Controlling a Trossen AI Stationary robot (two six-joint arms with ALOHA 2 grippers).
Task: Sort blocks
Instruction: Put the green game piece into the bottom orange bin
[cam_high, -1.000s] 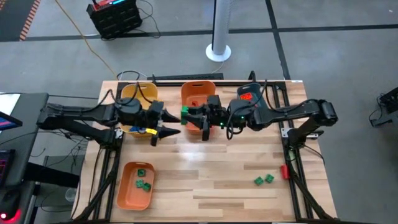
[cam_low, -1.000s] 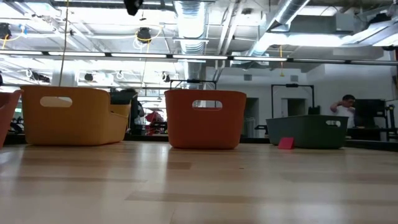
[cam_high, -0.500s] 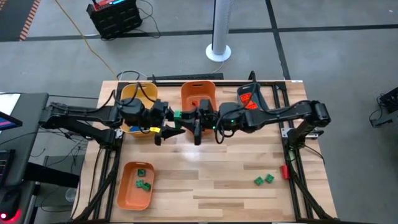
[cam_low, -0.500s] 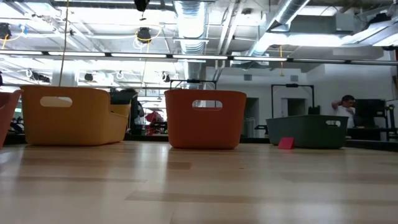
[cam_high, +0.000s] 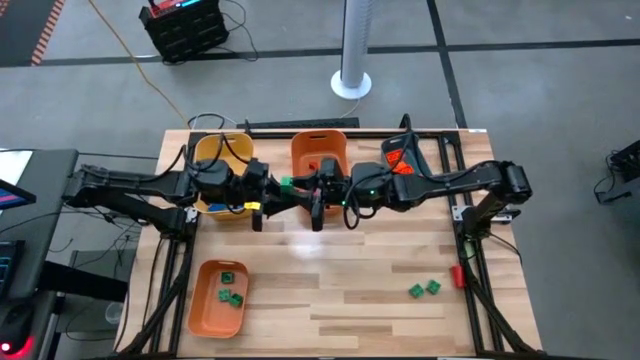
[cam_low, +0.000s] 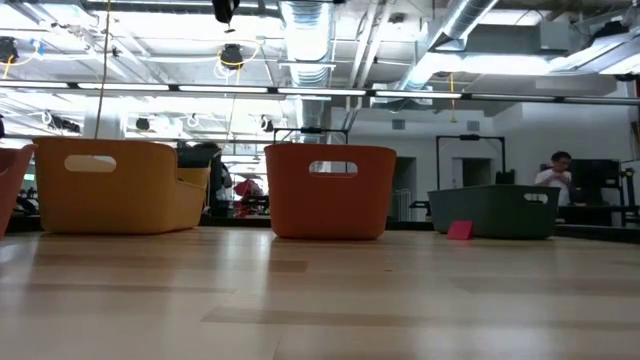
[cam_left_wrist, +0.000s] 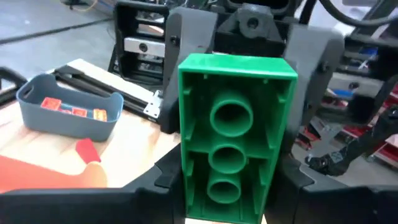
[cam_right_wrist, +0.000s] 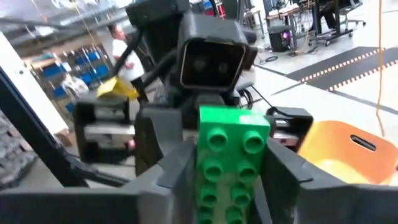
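One green block (cam_high: 286, 183) hangs high over the table between the yellow bin (cam_high: 222, 150) and the far orange bin (cam_high: 320, 148). My left gripper (cam_high: 278, 198) reaches it from the table's left and my right gripper (cam_high: 305, 195) from the right. Each has a finger on either side of it. In the left wrist view the green block (cam_left_wrist: 236, 124) shows its hollow underside between my left gripper (cam_left_wrist: 233, 183). In the right wrist view the green block (cam_right_wrist: 231, 155) shows its studs between my right gripper (cam_right_wrist: 231, 183). My left gripper pinches the block's two long sides (cam_left_wrist: 185, 177) between its fingers, coming level from the table's left. The block is lifted clear, its hollow underside turned toward this arm. My right gripper has its fingers against the same long sides (cam_right_wrist: 203, 180), level from the table's right, on the studded face's end.
A near-left orange bin (cam_high: 220, 297) holds green blocks. The teal bin (cam_left_wrist: 68, 115) at the far right holds red blocks. Two loose green blocks (cam_high: 424, 289) and a red block (cam_high: 457, 275) lie near the right edge. Bare wood lies in the middle.
My right gripper has carried the green block toward the table's left, up to my left gripper. My left gripper's wide-spread fingers have then shut on the block's sides. The block stays lifted clear between the two.
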